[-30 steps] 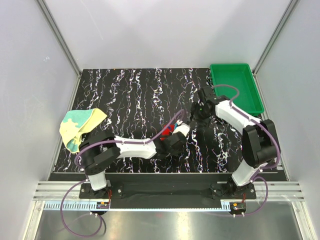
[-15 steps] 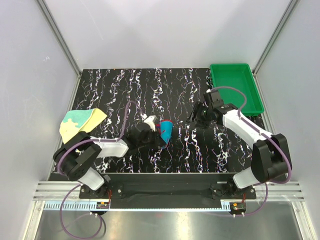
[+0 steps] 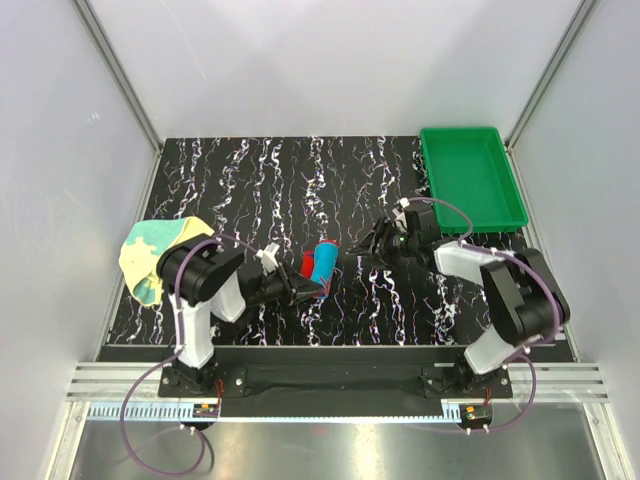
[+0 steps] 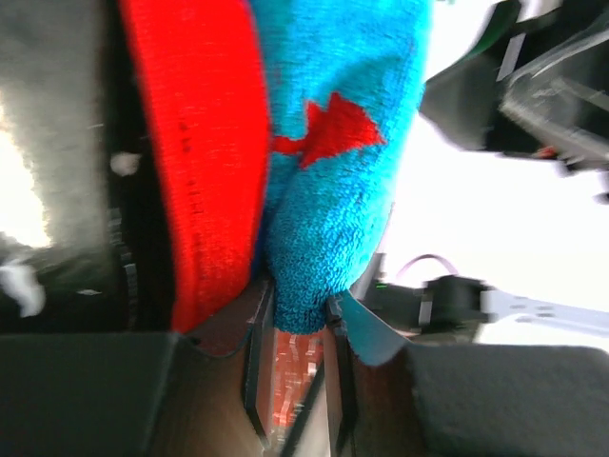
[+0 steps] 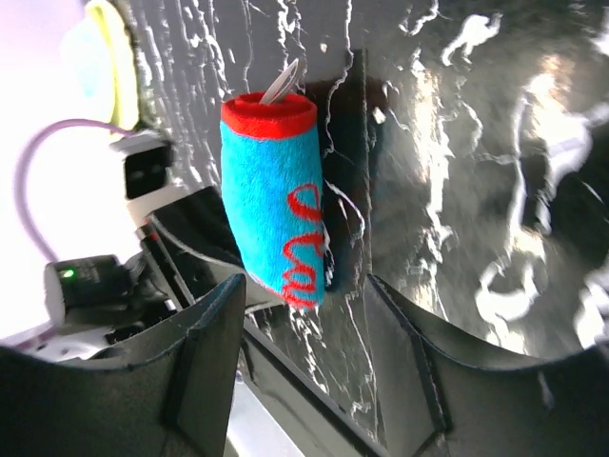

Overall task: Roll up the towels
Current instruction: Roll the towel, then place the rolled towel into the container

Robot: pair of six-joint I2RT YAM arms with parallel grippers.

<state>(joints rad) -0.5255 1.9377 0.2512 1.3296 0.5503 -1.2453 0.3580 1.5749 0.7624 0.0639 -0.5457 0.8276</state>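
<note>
The red and blue towel (image 3: 321,264) is a short roll on the black marbled table, just left of centre. My left gripper (image 3: 312,288) lies low on the table and is shut on the roll's near blue end (image 4: 303,286). My right gripper (image 3: 367,247) is open, just right of the roll and apart from it. The right wrist view shows the roll (image 5: 276,195) ahead, between my spread fingers (image 5: 205,357). The pale yellow and teal towel (image 3: 158,255) lies flat and rumpled at the table's left edge.
A green plastic tray (image 3: 470,176) stands at the back right corner. White walls and metal frame posts close in the table on three sides. The left arm's purple cable loops over the table near the roll.
My left gripper has drawn back to the left, carrying the roll a short way with it. My right gripper has come down and left, closer to the roll.
</note>
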